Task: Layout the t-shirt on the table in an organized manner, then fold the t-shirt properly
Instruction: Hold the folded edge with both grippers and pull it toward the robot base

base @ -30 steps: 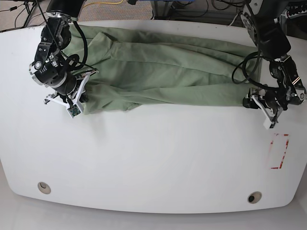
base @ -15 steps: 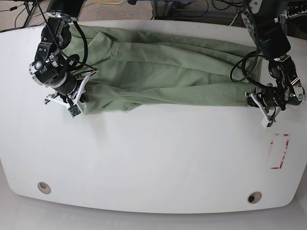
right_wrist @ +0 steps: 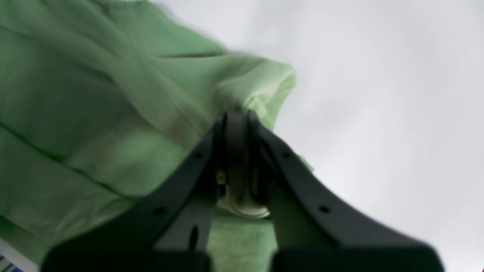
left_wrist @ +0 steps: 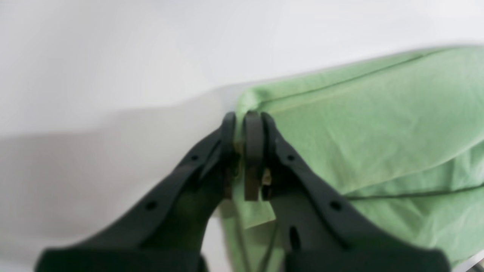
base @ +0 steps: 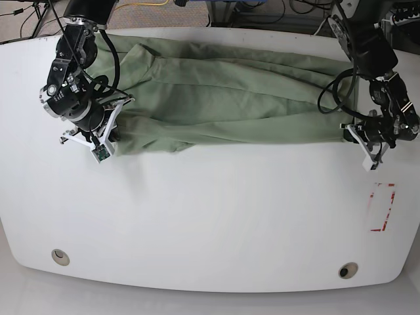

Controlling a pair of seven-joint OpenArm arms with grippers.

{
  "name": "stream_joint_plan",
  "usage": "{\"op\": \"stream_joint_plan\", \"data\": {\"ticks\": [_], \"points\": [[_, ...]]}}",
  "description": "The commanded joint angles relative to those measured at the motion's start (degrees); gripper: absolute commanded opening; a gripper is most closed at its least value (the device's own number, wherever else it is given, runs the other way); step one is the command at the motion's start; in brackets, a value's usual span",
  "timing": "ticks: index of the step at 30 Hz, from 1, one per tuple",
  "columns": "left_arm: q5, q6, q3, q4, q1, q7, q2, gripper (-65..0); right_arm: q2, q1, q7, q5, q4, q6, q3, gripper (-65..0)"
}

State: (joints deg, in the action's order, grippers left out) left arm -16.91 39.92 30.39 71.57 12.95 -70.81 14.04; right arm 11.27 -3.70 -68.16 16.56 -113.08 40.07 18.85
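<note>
The t-shirt [base: 223, 98] stretches across the table [base: 210, 216] — left fingers [left_wrist: 244, 124] pinch its 3 o'clock corner, right fingers [right_wrist: 234, 121] clamp its 9 o'clock corner.

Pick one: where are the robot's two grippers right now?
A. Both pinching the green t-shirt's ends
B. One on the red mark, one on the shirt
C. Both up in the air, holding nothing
A: the left gripper and the right gripper each have shut jaws pinching the t-shirt.

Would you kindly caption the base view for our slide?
Both grippers, left and right, pinch the t-shirt stretched across the table.
</note>
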Motion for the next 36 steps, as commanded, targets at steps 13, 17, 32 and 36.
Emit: {"op": "stream_joint_plan", "data": {"ticks": [13,17,32,36], "points": [[-0.7,0.1,0.2,10.4,-1.3,-5.7,0.9,-63.2,0.5,0.6,1.0,0.8,-3.1,-0.1,0.3,-64.7],[-0.7,0.1,0.2,12.7,-2.9,-6.2,0.9,-63.1,0.7,0.4,0.8,4.9,-3.2,-0.1,1.9,-64.7],[-0.8,0.1,0.2,14.0,-6.9,-6.2,0.9,-62.9,1.0,-4.2,-7.5,21.6,-3.1,-0.1,15.8,-64.4],[-0.8,0.1,0.1,14.0,-8.0,-6.2,1.0,-62.9,1.1,-6.9,-7.5,24.4,-3.1,-0.1,16.0,-64.4]]}}
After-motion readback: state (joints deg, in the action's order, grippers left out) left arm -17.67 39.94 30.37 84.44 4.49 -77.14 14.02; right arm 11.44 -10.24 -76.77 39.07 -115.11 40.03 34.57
